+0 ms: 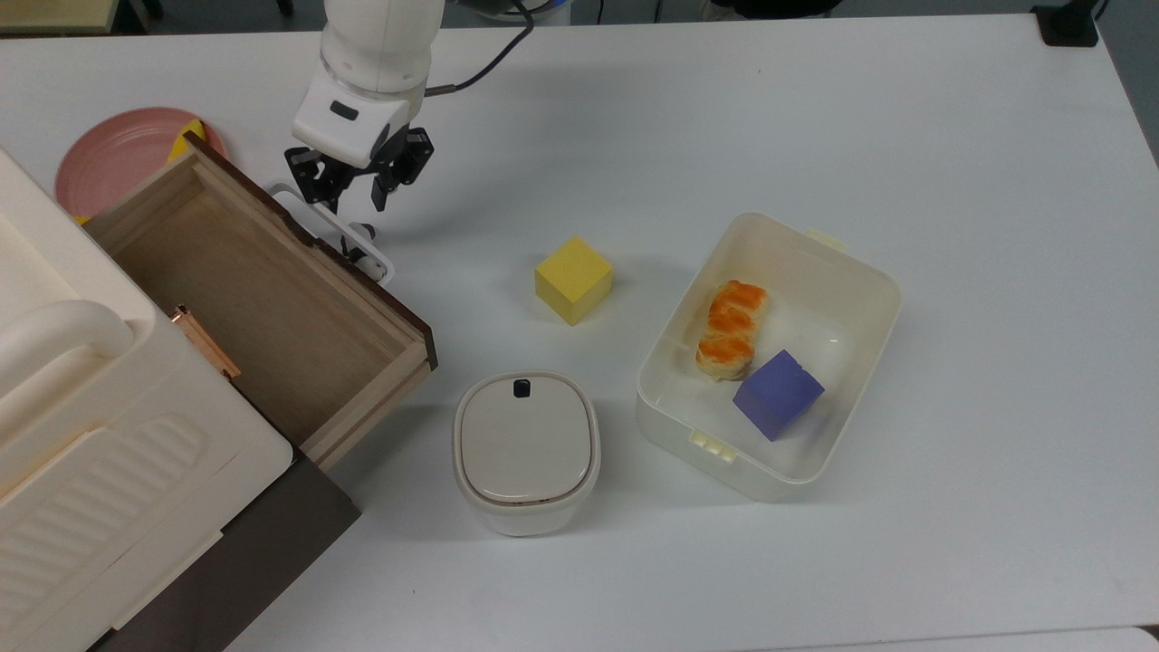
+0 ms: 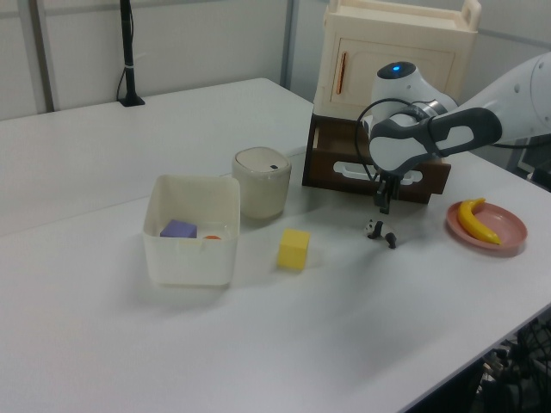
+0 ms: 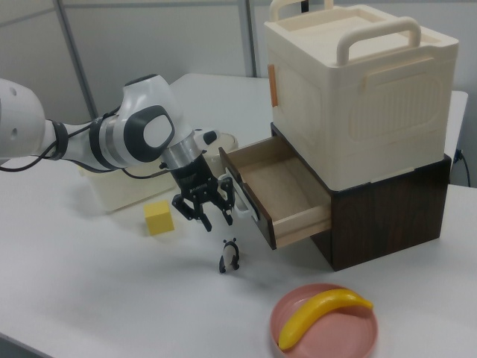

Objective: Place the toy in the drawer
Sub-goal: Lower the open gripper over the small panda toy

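White bench, cream cabinet over dark base. Drawer [image 3: 279,190] pulled out, hollow bare. Toy [image 3: 229,256], small panda figure, on bench just before drawer front. Tool [image 3: 206,213] hangs above toy, fingers spread, holding nothing. Step: descend straight, straddle panda, close gently; keep off white loop handle [image 1: 330,228] just beside. Top view: handle partly hides toy [image 1: 360,242]. Panda's pose unclear.

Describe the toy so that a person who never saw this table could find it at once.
Find the open wooden drawer with its white loop handle. On the white table just before that handle, below the gripper, stands the toy. It is a tiny black-and-white figure, slimmer than the yellow cube nearby.
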